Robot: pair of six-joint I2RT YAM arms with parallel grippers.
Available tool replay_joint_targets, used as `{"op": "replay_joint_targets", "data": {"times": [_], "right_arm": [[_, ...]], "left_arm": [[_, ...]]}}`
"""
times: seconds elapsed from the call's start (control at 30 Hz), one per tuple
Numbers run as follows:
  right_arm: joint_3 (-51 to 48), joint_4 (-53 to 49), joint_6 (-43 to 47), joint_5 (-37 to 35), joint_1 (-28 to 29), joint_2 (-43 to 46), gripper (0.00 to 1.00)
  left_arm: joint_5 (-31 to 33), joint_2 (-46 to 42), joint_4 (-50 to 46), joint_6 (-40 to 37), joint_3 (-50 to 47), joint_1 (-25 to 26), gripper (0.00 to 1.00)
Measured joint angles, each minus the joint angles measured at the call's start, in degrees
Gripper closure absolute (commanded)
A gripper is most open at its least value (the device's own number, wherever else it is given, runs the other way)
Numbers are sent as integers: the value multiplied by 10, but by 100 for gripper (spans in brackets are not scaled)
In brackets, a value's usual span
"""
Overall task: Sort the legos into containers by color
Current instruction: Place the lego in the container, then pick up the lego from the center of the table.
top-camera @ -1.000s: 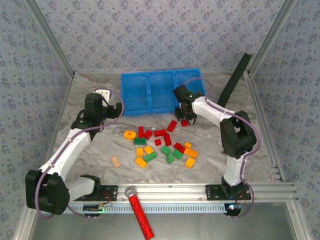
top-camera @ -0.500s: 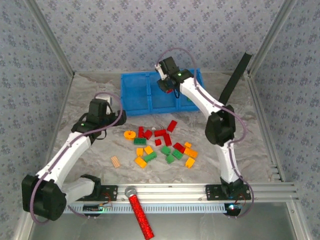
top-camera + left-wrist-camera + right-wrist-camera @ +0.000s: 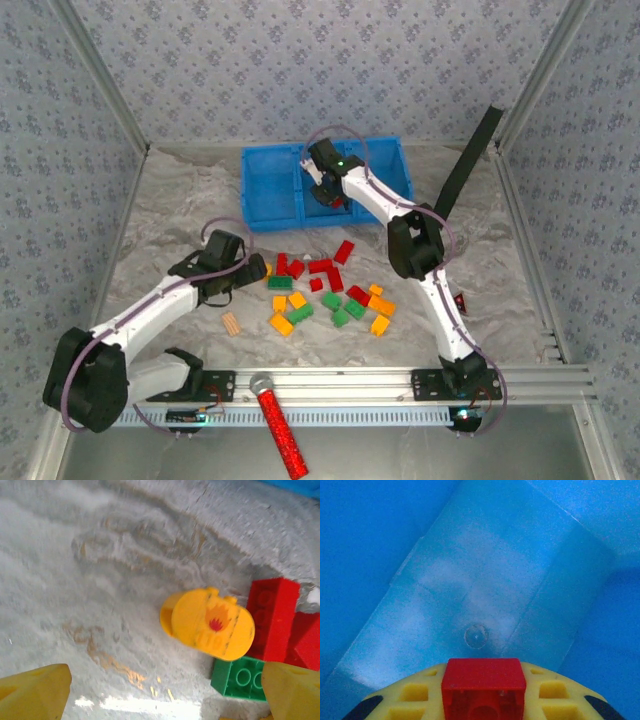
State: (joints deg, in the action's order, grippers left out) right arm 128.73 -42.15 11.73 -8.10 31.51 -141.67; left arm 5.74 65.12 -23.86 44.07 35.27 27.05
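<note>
My right gripper (image 3: 484,700) is shut on a red lego (image 3: 484,685), held between its yellow fingers (image 3: 415,695) just above the floor of the blue tray (image 3: 485,590). From above, that gripper (image 3: 329,193) hangs over the middle compartment of the tray (image 3: 270,185). My left gripper (image 3: 165,695) stands open, low over the table, with a round yellow piece (image 3: 212,625) just ahead of it. A red brick (image 3: 272,617) and a green brick (image 3: 240,677) touch that piece. The other legos lie in a loose pile: red (image 3: 320,266), green (image 3: 300,311), orange (image 3: 282,324).
A tan ridged block (image 3: 231,322) lies left of the pile. A red glittery stick (image 3: 283,430) rests across the front rail. A black strap (image 3: 470,155) leans at the back right. Bare marbled tabletop (image 3: 170,220) spreads to the left of the tray.
My right arm has carried the red lego from beside the pile up over the tray's middle compartment. My left arm has swung right and nearer, down to the round yellow piece.
</note>
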Motion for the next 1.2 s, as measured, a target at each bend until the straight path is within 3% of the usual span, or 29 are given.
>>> {"op": "replay_joint_targets", "data": {"times": [0.17,0.4,0.57,0.87,1.07,1.2], "right_arm": [[7,8,6,9,0,0,55],[11,15,12,32,-3,0,52],[13,14,13,40,-4,0,52],[23,7,15,41,-4,0,51],[42,3,17,40,-4,0,50],[44,-1,13,38,-4,1,50]], "left_arm": [[30,0,-11,81,3,21,1],[91,2,-56,134,51,31,1],[90,1,-41,156,59,26,1],[107,-71,9,235,-19,-23,1],[114,-10,-56,267,43,-32,3],[84,48,-62,304,74,-31,8]]}}
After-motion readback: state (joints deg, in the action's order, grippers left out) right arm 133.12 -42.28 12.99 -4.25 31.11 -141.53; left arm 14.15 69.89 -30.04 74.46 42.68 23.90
